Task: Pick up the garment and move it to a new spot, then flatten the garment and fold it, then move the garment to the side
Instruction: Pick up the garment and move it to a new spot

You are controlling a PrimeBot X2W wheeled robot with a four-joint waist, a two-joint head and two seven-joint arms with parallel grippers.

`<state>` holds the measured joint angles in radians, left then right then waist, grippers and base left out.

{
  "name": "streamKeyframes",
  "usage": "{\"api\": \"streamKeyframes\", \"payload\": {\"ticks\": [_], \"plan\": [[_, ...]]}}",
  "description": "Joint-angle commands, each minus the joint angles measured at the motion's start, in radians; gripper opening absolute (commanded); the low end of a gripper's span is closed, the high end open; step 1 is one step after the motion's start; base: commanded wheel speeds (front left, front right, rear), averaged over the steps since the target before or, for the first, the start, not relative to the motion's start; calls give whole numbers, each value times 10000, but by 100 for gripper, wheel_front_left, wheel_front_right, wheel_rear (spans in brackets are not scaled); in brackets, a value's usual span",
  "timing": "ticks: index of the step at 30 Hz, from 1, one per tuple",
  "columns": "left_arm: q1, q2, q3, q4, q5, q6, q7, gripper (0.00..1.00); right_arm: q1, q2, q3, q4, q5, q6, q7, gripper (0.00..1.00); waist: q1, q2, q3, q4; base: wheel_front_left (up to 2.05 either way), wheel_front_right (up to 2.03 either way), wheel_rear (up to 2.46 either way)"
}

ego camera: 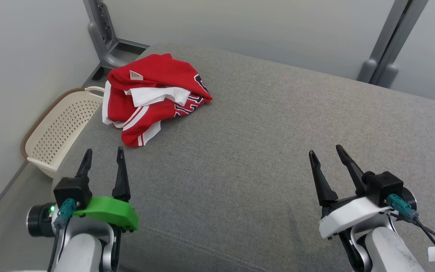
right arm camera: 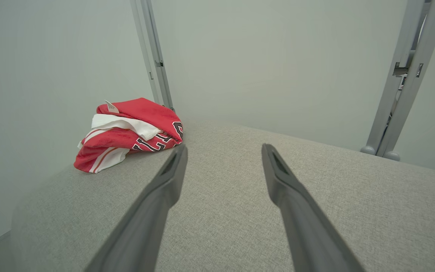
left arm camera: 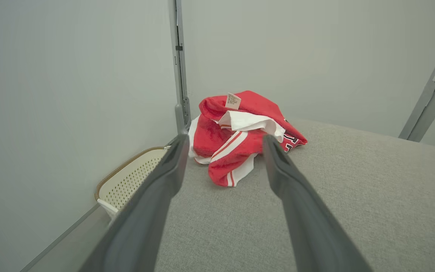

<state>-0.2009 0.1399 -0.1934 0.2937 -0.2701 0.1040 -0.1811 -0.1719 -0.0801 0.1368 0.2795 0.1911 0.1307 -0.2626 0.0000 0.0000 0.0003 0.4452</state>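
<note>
A crumpled red garment (ego camera: 153, 96) with white stripes and black lettering lies bunched at the far left corner of the grey padded surface (ego camera: 263, 143). A small label sticks up from its top. The garment (left arm camera: 240, 136) lies straight ahead in the left wrist view, and the garment (right arm camera: 127, 132) sits far left in the right wrist view. My left gripper (ego camera: 104, 155) is open, a short way in front of the garment and apart from it. My right gripper (ego camera: 327, 153) is open over the bare right part of the surface, holding nothing.
A cream perforated basket (ego camera: 57, 130) with a brown rim stands on the floor, against the surface's left edge. Grey metal frame posts (ego camera: 102, 34) rise at the back left and back right (ego camera: 389, 49). Pale walls close in behind and on the left.
</note>
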Motion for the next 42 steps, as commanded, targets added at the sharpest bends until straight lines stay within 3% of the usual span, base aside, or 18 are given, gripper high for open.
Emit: {"api": "streamKeyframes", "payload": {"ticks": [1, 5, 10, 22, 30, 42], "plan": [[-368, 77, -18, -126, -140, -147, 99, 100, -71, -79, 12, 16, 52, 1, -30, 100, 0, 0, 26, 0, 0, 0, 0], [-1406, 407, -99, -488, -145, -529, 731, 100, -239, -119, 117, -27, 9, 1, -30, 100, 0, 0, 237, -116, 0, 0, 0], [-3233, 755, -27, -377, -182, -698, 1893, 100, -557, -241, 306, -178, -92, 1, -30, 100, 0, 0, 873, -554, 0, 0, 0], [-6719, 1558, 496, 3175, -887, -1195, 4327, 100, -1458, -583, 586, -422, -13, -1, -30, 100, 0, 0, 2660, -2061, 0, 0, 0], [-7733, 1982, 846, 5208, -1546, -1578, 5364, 100, -1805, -747, 705, -512, 14, 1, -30, 100, 0, 0, 3486, -2605, 0, 0, 0], [-7943, 2225, 1130, 6917, -2127, -1657, 6254, 100, -1924, -845, 717, -621, 42, 1, -30, 100, 0, 0, 3806, -2759, 0, 0, 0]]}}
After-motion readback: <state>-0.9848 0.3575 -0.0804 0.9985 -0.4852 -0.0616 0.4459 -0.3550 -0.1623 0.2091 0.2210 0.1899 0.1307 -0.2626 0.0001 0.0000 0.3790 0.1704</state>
